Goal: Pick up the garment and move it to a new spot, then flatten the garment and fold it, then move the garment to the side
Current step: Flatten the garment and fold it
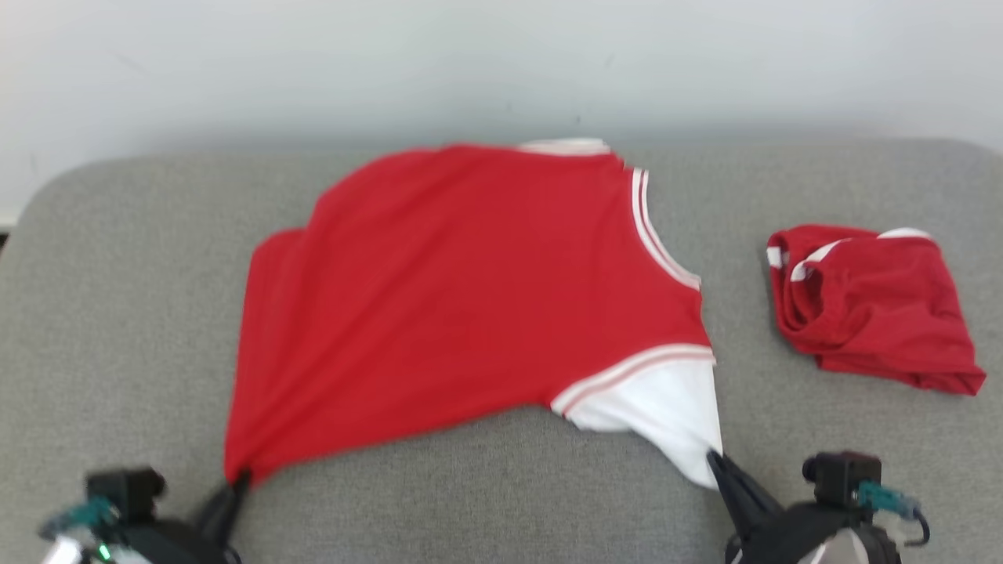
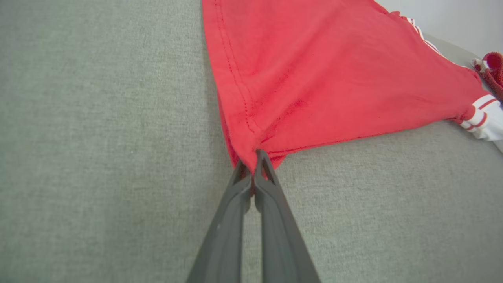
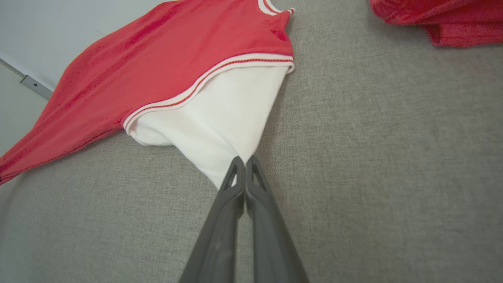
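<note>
Pinching going on at both ends: left hand (image 1: 237, 478) is pressed together on the red bottom corner of the garment (image 1: 470, 290), right hand (image 1: 715, 460) is clamped on the tip of its white sleeve (image 1: 666, 415). From both hands it fans straight out ahead, flat-ish on the grey desk (image 1: 117, 313), its near edge strung hand to hand with some sag in the middle. Looks like mid-flattening to me, so the next move should go up and forward, away from the robot. Crumpled red bundle (image 1: 870, 305) sits off past the right hand, well apart.

Garment (image 1: 470, 298) on surface (image 1: 117, 313); bundle (image 1: 878, 305) rightward
</note>
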Available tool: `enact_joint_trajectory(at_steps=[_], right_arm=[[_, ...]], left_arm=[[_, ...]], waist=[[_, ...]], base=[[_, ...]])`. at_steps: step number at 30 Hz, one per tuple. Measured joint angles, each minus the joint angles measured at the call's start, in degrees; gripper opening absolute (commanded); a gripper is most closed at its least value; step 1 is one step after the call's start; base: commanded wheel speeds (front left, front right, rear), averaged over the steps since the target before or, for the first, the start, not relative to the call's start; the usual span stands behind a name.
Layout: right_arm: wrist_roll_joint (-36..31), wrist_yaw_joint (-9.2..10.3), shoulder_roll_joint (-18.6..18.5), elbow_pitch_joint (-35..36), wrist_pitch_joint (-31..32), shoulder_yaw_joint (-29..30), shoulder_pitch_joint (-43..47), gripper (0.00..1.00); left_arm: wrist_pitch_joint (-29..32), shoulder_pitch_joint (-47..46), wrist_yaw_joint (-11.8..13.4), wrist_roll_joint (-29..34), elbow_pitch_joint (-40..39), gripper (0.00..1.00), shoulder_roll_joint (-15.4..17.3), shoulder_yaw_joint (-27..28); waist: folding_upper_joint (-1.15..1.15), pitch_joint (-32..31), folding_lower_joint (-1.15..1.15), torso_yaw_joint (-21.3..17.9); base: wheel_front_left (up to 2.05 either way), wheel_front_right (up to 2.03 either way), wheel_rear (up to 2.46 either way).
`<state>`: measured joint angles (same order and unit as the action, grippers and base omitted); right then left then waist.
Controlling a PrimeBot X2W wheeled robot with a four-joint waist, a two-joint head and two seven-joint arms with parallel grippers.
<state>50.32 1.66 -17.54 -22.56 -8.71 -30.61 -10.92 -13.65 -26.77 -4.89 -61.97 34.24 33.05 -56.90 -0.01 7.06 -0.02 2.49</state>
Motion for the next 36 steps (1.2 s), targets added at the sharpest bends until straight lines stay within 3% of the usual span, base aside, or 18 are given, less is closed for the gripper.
enact_joint_trajectory(at_steps=[12,23,30,33,36], right_arm=[[-2.2,1.04,-4.3,4.7,0.3,-3.1,9.4,0.0],[-2.8,1.86,-4.4,8.1,4.4,-5.2,8.8,0.0],[-4.4,-0.02,-3.1,5.4,13.4,-6.8,-9.0,0.0],[-4.0,-0.19,-1.3,1.2,17.2,-4.2,-22.2,0.0],[-5.3,-0.75,1.6,-2.8,20.8,0.7,-38.6,0.0]], left_arm=[[-0.5,10.1,7.0,0.2,-4.5,0.0,-1.4,-0.2],[-0.5,12.0,8.3,1.6,-9.2,0.0,-1.3,0.1],[4.5,-2.7,1.8,3.3,-9.8,0.0,-0.8,0.4],[8.2,-11.5,-0.6,0.0,-6.7,0.0,-1.2,3.9],[11.8,-24.7,-0.7,0.1,-1.4,0.0,-0.9,7.2]], waist=[[0.0,-8.8,0.0,-0.7],[0.0,-9.6,0.02,-3.1],[0.01,-5.9,0.03,-4.0],[0.01,-3.8,0.04,-4.2],[0.02,-1.5,0.04,-4.4]], base=[[0.0,0.0,0.0],[0.0,0.0,0.0],[0.0,0.0,0.0],[0.0,0.0,0.0],[0.0,0.0,0.0]])
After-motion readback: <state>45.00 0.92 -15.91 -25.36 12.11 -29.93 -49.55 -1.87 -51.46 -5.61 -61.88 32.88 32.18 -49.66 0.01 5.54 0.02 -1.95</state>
